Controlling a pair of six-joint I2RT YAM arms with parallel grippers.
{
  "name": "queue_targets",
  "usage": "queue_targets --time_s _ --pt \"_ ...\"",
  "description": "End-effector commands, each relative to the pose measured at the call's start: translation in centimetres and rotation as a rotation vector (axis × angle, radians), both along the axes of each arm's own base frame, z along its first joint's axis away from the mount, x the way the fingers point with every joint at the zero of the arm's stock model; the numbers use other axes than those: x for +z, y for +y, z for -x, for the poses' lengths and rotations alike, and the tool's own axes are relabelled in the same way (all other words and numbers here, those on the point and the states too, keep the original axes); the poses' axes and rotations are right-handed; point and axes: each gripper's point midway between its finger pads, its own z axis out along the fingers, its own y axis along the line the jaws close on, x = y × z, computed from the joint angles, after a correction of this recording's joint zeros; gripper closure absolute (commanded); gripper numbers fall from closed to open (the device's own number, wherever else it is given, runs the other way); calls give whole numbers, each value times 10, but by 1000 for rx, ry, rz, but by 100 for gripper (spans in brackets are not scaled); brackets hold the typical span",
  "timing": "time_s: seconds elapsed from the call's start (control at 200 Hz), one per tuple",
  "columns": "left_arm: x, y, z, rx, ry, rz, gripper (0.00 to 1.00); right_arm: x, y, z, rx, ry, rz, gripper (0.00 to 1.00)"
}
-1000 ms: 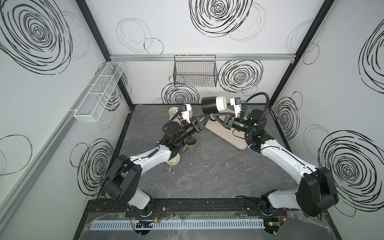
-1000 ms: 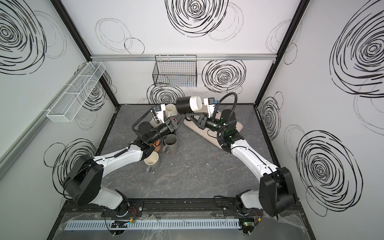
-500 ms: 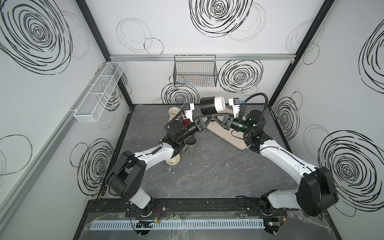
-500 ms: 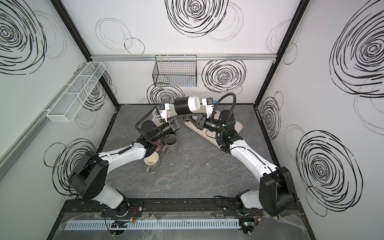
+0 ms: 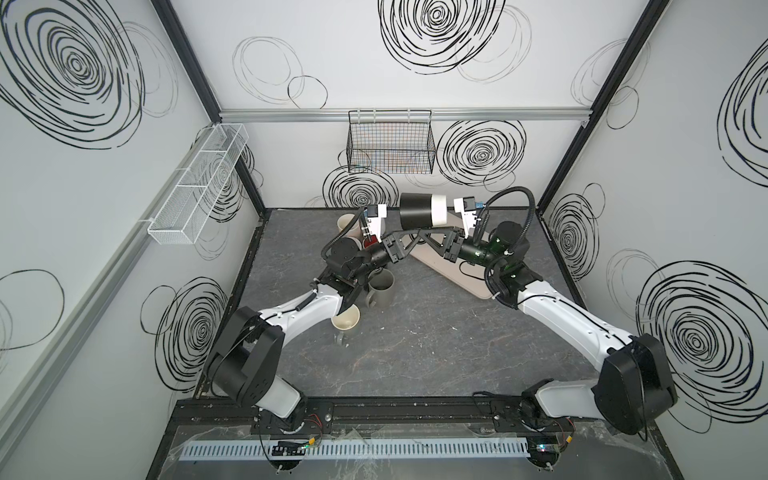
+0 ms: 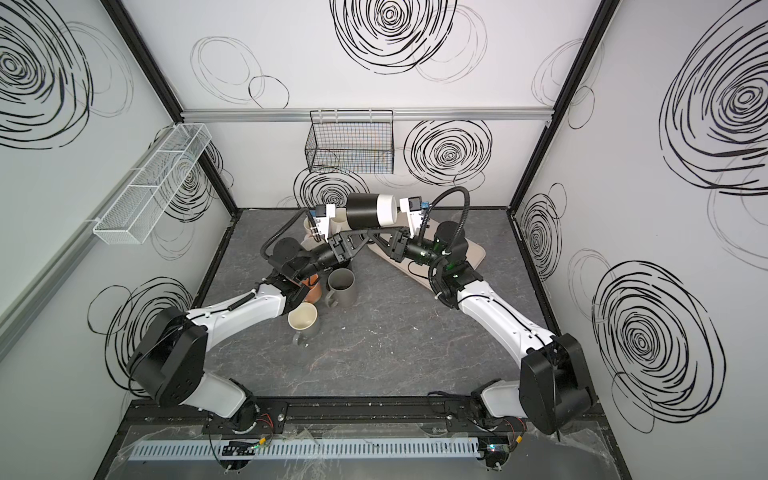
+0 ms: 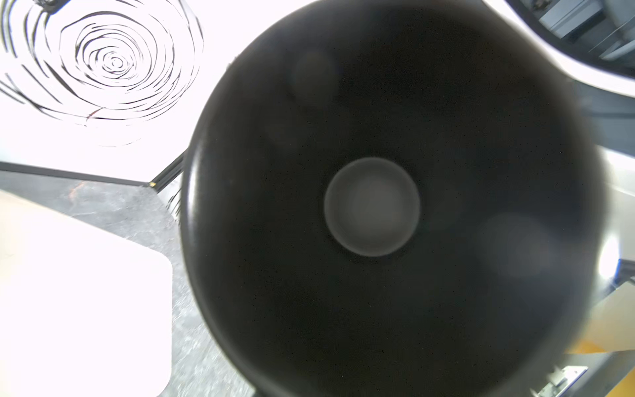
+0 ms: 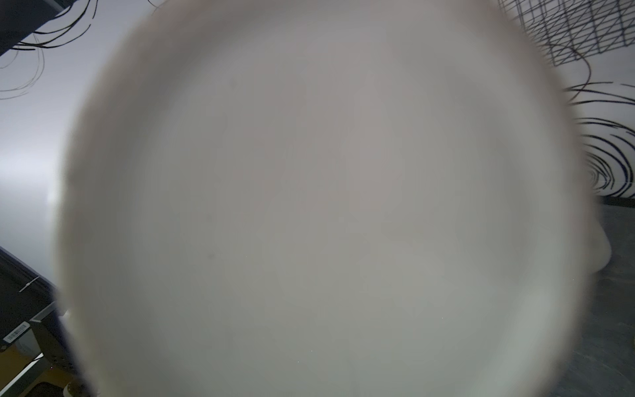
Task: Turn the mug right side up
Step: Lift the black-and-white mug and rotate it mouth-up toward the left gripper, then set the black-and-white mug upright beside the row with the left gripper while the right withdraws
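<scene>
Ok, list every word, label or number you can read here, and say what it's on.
Readable text: none.
A small sticker on dark hardware in the right wrist view: too small and blurred to read.
No print shows on the mug.

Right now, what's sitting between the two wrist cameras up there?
The black-and-white mug, aloft on its side, mouth toward the left wrist camera, white base toward the right wrist camera; both top views show it.

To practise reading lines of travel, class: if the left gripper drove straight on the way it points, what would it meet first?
Most likely the right gripper, facing it head-on just beneath the mug; depth is unclear.
</scene>
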Motion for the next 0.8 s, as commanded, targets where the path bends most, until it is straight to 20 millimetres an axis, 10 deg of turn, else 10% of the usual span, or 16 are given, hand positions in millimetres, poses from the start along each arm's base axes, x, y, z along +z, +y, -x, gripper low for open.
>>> queue_targets --time_s 0.0,0.796 --pt "37 22 14 69 -185 -17 100 11 -14 2 -69 -41 21 63" --pt "-84 82 81 294 -305 -1118 100 -56 -90 30 -423 38 229 42"
